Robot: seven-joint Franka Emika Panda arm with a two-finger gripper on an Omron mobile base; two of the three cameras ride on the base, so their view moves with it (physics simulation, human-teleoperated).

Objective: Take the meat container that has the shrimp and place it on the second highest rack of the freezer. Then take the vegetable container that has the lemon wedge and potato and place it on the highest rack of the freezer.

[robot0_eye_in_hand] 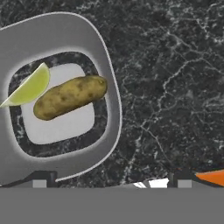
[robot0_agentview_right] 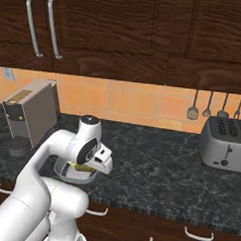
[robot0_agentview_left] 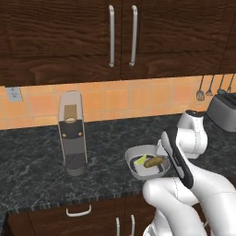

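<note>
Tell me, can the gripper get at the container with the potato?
Probably yes. The open gripper hangs just above the container on the counter, nothing lies between, and only potato and lemon wedge sit inside.

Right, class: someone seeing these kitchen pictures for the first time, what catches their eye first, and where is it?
The white arm fills the foreground, bent down over the dark counter. Under its open claw sits a grey container holding a potato and a lemon wedge. To the left stands a tall coffee machine, and to the right a silver toaster.
</note>
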